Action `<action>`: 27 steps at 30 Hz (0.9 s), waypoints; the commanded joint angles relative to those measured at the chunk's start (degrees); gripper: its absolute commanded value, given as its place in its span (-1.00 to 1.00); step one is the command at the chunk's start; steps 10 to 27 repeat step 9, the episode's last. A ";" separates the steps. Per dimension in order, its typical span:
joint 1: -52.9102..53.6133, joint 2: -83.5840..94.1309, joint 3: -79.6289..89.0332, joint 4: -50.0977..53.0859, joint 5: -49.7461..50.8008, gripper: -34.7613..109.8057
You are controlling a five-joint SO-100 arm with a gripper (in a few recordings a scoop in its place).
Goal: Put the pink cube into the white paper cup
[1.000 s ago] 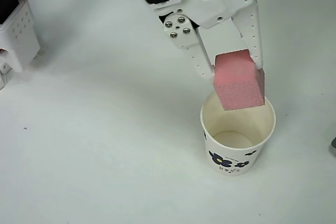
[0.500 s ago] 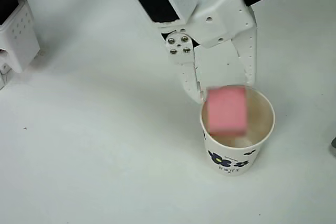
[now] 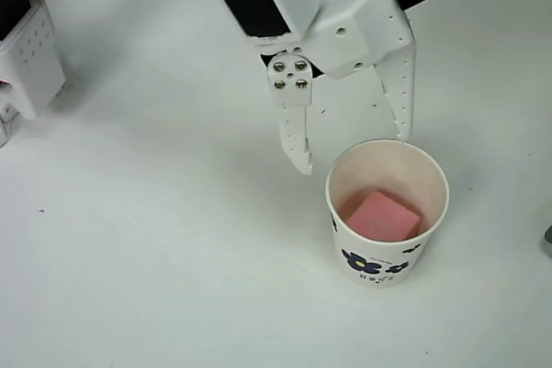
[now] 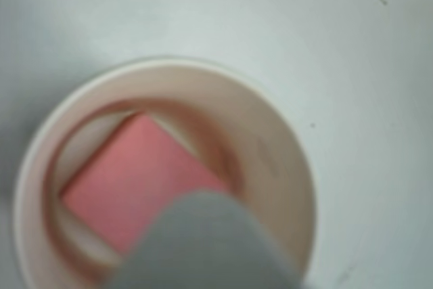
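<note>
Cube (image 3: 384,215) lies at bottom of cup (image 3: 435,180), tilted. Gripper (image 3: 352,148) hangs just above far rim, jaws spread wide, holding nothing. Risk: finger (image 3: 402,101) close over rim could clip it on withdrawal, tipping light cup and spilling cube.

Small pink cube (image 3: 384,215) down inside upright white paper cup (image 3: 345,200), cup on table (image 3: 147,247), just below spread gripper (image 3: 352,154).
</note>
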 commanded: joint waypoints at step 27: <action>0.35 3.52 -6.15 3.25 -0.18 0.00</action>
